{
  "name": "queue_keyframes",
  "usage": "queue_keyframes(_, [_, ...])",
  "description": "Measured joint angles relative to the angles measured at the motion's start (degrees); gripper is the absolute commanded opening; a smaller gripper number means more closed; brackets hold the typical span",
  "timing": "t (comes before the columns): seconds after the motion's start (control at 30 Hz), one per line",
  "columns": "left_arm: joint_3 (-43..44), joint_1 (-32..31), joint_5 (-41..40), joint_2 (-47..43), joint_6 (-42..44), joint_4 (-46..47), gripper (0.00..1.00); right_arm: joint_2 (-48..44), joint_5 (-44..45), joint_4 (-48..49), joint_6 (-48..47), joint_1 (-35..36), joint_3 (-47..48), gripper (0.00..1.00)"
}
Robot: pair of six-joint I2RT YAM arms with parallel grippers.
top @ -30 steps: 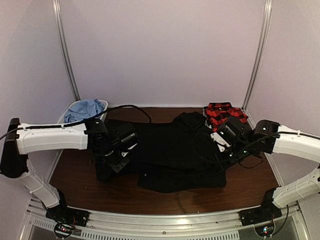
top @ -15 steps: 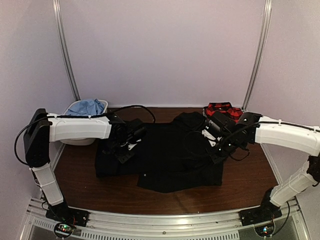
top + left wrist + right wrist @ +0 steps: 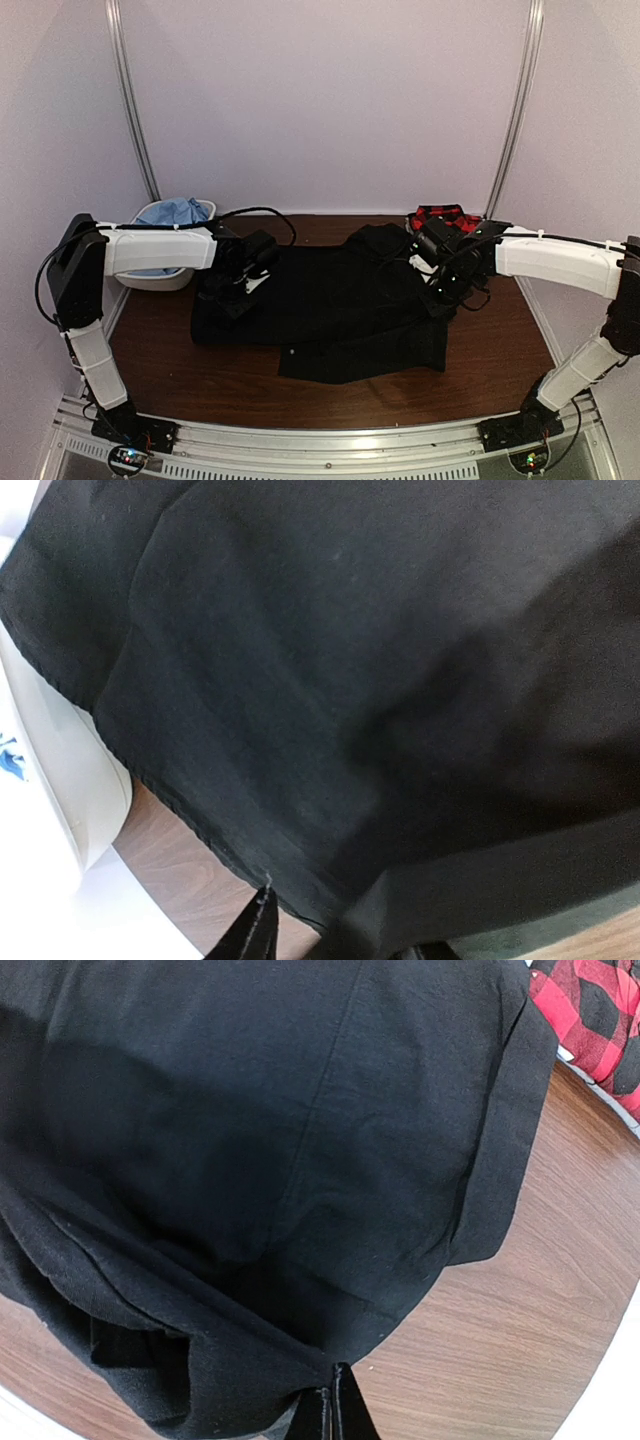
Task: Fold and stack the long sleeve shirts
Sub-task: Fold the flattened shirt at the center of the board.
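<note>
Table (image 3: pixel 500 370): brown wood, carries everything listed.
Black shirt (image 3: pixel 340 300): centre of frame, spread wide. Its left side, bunched under the arm a second ago, now lies flat with a straight edge. The right side is gathered and the lower hem is uneven.
Basket (image 3: pixel 150 282): white, upper left, just beyond the shirt's left corner.
Plaid shirt (image 3: pixel 440 215): upper right, a compact stack, already folded.
Blue shirt (image 3: pixel 175 212): upper left, heaped in the basket, not yet folded.
Left gripper (image 3: pixel 235 295): over the shirt's left edge. Fingers were clenched a second ago and are now parted, the cloth let go.
Right gripper (image 3: pixel 445 285): at the shirt's right edge. Fingers are pressed together, apparently pinching a fold of black cloth.
Reading: the left side looks laid down and the right side is in hand, so this is early in the black shirt's fold.
</note>
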Motion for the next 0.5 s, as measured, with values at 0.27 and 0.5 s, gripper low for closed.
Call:
queue_keyframes(0.27, [-3.04, 1.14, -0.68, 0.0, -0.04, 0.07, 0.45, 3.41, 0.13, 0.63, -1.6, -2.21, 0.96, 0.0])
queue_keyframes(0.5, [-4.55, 1.22, -0.7, 0.0, -0.24, 0.17, 0.47, 8.59, 0.13, 1.46, -2.43, -2.34, 5.4, 0.03])
